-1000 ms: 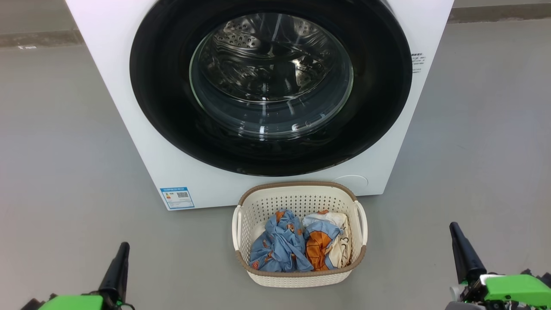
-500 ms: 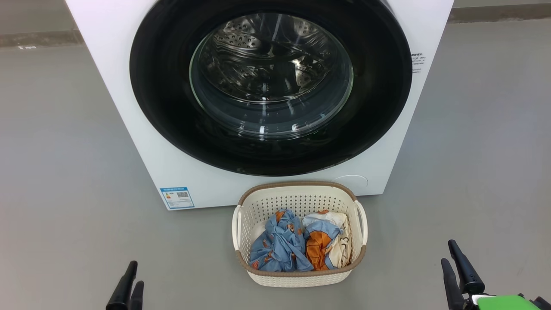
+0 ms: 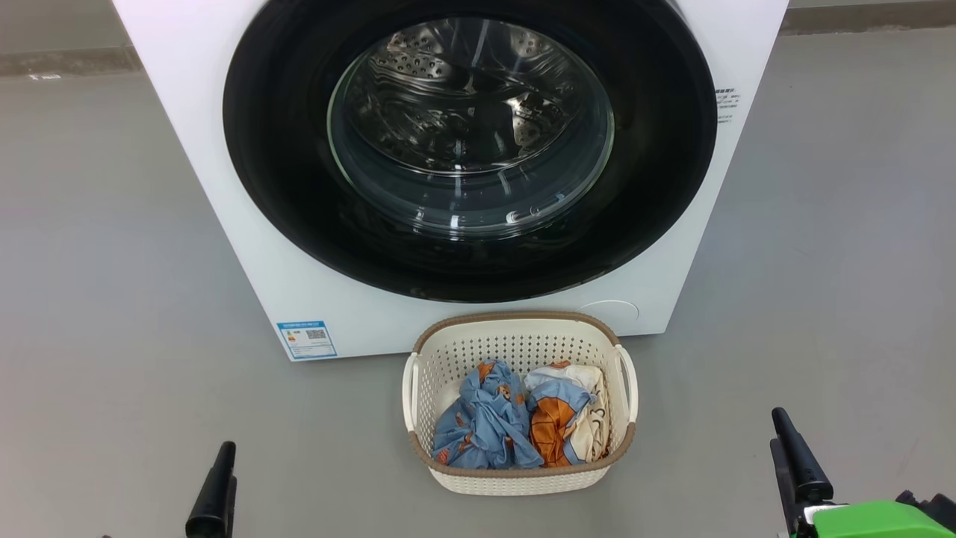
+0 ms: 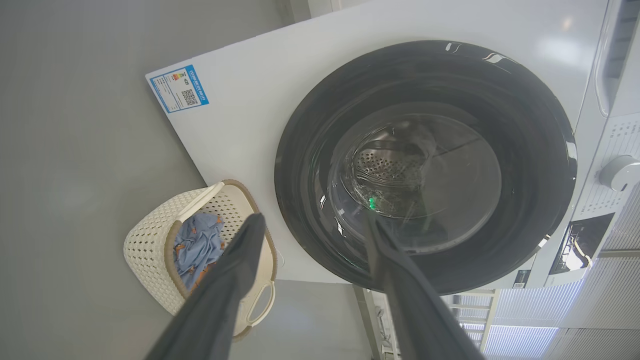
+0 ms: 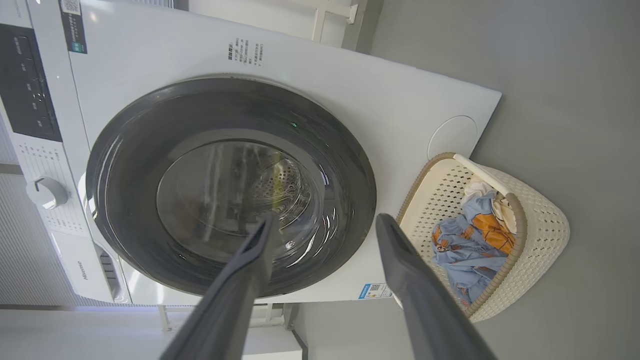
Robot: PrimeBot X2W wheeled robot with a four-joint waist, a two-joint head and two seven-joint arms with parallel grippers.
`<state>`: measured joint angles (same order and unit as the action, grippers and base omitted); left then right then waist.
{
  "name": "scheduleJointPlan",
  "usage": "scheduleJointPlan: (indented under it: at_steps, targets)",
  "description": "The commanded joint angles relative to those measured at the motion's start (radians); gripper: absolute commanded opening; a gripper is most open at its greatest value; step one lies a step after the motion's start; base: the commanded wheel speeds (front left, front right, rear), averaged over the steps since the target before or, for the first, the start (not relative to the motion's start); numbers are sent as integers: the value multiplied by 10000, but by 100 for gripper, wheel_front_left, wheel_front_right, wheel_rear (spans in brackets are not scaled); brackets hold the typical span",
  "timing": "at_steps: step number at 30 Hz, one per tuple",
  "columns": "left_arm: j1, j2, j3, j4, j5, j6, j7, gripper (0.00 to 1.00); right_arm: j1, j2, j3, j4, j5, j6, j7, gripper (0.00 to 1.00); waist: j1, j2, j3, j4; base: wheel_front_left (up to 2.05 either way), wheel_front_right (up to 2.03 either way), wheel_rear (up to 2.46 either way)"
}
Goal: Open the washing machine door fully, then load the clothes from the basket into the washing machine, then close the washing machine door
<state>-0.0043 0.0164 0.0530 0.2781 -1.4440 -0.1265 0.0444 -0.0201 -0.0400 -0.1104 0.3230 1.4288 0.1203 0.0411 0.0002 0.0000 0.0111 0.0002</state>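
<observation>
Washing machine door [image 3: 469,142] sits shut, its glossy black rim flush against the white front of the washing machine [image 3: 202,187], and the steel drum [image 3: 448,82] shows through the domed glass. Judging from that, the opening step is not yet done and nothing can be loaded.

On the floor [image 3: 112,299] the basket [image 3: 515,321] stands just in front of the machine's bottom edge, under the door and a little toward the lower right corner of the front panel. The blue label [image 3: 306,340] is at the opposite lower corner. Both clothes [image 3: 515,426] lie bunched inside the basket, the blue printed one on the robot's left and the cream, blue and orange one beside it. That spot probably keeps the carry from basket to drum short. It may also leave the basket in the path of the door as it swings, depending on the hinge side, which I cannot tell.

From its wrist camera, the left hand [image 4: 314,225] is released, with the fingers spread wide and nothing between them. They point at the door glass, with the basket off to one side. The right hand [image 5: 326,220] is likewise released and empty, aimed at the lower part of the door. Both hang low and well apart from the machine, on either side of the basket. This looks like a ready stance that lets either hand reach for the rim. Where the door's grip point lies is not clear.
</observation>
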Motion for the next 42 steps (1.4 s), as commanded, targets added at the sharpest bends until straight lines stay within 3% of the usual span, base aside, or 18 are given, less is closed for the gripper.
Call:
scheduleJointPlan:
  at_steps: [1, 14, 42]
  targets:
    - [-328, 176, 61, -355, 341, -13, -103, 100, -411, -159, 89, -315, -314, 21, -120, 100, -1, 0, 9, 1, 0, 0, 0]
    - [-350, 183, -17, -676, 1866, -17, -489, 100, -507, -338, 467, -414, -2227, 32, -500, 100, -1, 0, 58, 7, 0, 0, 0]
    - [-434, 422, -225, -1033, 6190, -25, -1322, 100, -860, -600, 1153, -208, -5454, 55, -1319, 100, -1, 0, 217, -32, 0, 0, 0]
